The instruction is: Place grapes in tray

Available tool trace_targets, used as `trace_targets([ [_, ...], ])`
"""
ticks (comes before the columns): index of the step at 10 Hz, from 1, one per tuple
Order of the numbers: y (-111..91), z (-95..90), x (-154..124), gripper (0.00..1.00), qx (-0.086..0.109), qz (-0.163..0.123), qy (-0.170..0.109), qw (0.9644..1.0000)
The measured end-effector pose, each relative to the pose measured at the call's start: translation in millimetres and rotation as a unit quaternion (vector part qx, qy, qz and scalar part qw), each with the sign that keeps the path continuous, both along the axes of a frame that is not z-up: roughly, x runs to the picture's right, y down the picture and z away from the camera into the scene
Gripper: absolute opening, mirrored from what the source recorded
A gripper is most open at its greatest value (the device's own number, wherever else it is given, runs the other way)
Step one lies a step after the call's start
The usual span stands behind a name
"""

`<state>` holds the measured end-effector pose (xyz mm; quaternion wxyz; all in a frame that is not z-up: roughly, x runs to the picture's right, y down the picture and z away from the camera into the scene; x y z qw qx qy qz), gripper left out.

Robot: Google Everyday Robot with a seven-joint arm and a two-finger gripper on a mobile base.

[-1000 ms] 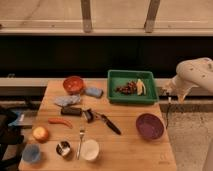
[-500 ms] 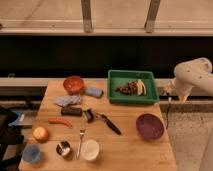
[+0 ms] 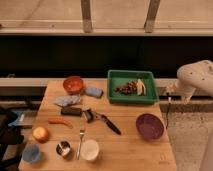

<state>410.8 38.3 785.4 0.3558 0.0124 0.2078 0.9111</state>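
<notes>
Camera view. Against the two earlier frames, the white arm (image 3: 197,80) hangs a touch lower. It is otherwise in the same spot, off the counter's right edge near the far right corner. Nothing on the counter (image 3: 150,156) has shifted.

The gripper (image 3: 169,90) points mostly down, just beside the tray (image 3: 113,88) but outside it. It is part open. It carries nothing that I can make out.

Task things: one green tray at the far edge, right of centre. One cluster of grapes (image 3: 126,88) lies inside it, on its floor. One pale banana piece (image 3: 140,86) lies in the same tray, just right of the grapes.

Count of the rest:
- Two bowls: an orange-red bowl (image 3: 73,84) at the far edge left of centre, and a purple bowl (image 3: 149,126) near the right edge.
- Three small cups toward the near left corner: a blue cup (image 3: 31,153), a metal cup (image 3: 63,148) and a white cup (image 3: 90,149).
- One blue sponge (image 3: 93,91).
- One grey cloth (image 3: 67,100).
- One dark block (image 3: 71,111).
- One red carrot-like piece (image 3: 60,121).
- One black-handled tool (image 3: 107,123) at mid-counter.
- One fork (image 3: 81,140).
- One round orange fruit (image 3: 40,133) at the left edge.

Nothing lies between the gripper and the tray. The purple bowl sits well apart from the tray, on its near side.
</notes>
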Motion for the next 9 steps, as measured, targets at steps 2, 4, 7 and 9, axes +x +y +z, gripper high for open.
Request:
trace_targets([
  [2,-9,14.1,-33,0.69,0.001,-0.016,-0.026,0.9995],
  [4,-24,30.9,-84,0.69,0.004,-0.039,-0.066,0.9971],
  [7,-43,48.0,-145,0.69,0.009,-0.069,-0.121,0.9903],
  [9,-67,63.5,-211,0.69,0.017,-0.112,-0.177,0.9776],
])
